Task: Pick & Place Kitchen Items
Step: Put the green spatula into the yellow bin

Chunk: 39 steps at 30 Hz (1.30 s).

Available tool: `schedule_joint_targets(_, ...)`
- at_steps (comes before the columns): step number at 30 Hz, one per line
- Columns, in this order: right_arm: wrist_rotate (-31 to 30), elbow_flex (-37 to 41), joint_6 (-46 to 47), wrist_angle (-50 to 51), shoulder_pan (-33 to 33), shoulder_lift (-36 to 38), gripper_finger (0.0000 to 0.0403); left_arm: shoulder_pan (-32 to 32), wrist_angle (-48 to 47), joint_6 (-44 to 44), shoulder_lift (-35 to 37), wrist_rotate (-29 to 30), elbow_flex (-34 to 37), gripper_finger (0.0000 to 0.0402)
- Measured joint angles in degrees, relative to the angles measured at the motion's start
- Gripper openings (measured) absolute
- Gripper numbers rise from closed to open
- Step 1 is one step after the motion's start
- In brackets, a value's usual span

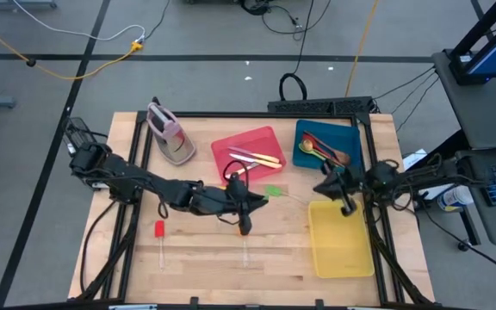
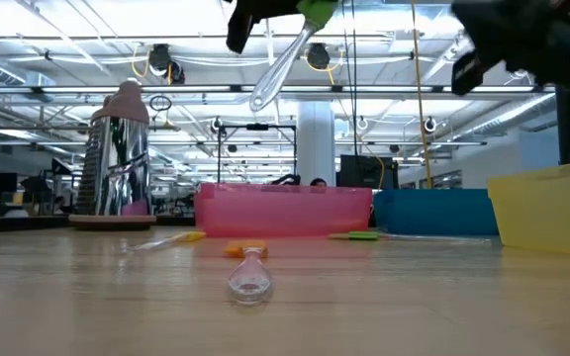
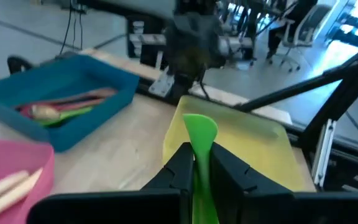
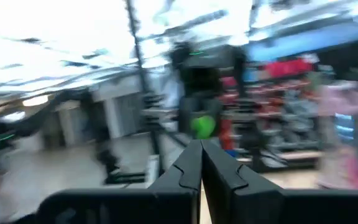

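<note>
1. Between the left gripper's fingers, a green-headed piece is clamped; its head stands up past the fingertips, and in the low view its clear handle hangs tilted, well above the tabletop.
2. The left gripper is near mid-tabletop, just in front of the red tray and beside the yellow tray.
3. The right gripper has its fingers pressed together, holding nothing. It hangs at the yellow tray's far edge, near the blue tray.
4. Red tray: cream-handled knives lie inside.
5. Blue tray: green and brown spoons lie inside.
6. A second green-headed piece lies on the tabletop between the red and yellow trays.
7. A red-headed piece lies on the tabletop nearer the left front, well apart from the trays.
8. An orange-headed piece with a clear handle lies on the tabletop, close to the low camera.
9. The pink-grey stand is at the far left of the tabletop, beside the red tray.
</note>
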<state>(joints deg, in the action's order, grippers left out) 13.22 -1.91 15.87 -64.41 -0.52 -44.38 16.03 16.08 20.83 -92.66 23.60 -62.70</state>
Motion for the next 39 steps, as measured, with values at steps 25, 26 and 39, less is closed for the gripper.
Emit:
schedule_joint_targets(25, -14.9, -22.1, -12.3, -2.7, -15.2, -28.9, 0.0017, 2.0, 12.8, -12.3, 0.0, -2.8, 0.0, 0.0009)
schedule_joint_targets(26, -14.9, -23.1, -12.5, -3.0, -15.2, -29.6, 0.0026, 2.2, 13.2, -12.9, 0.0, -2.8, 0.0, 0.0013)
schedule_joint_targets(39, -14.9, -34.1, -10.6, -2.7, -15.2, -40.0, 0.0135, 3.3, 14.4, -16.4, 0.1, -2.5, 0.0, 0.0007)
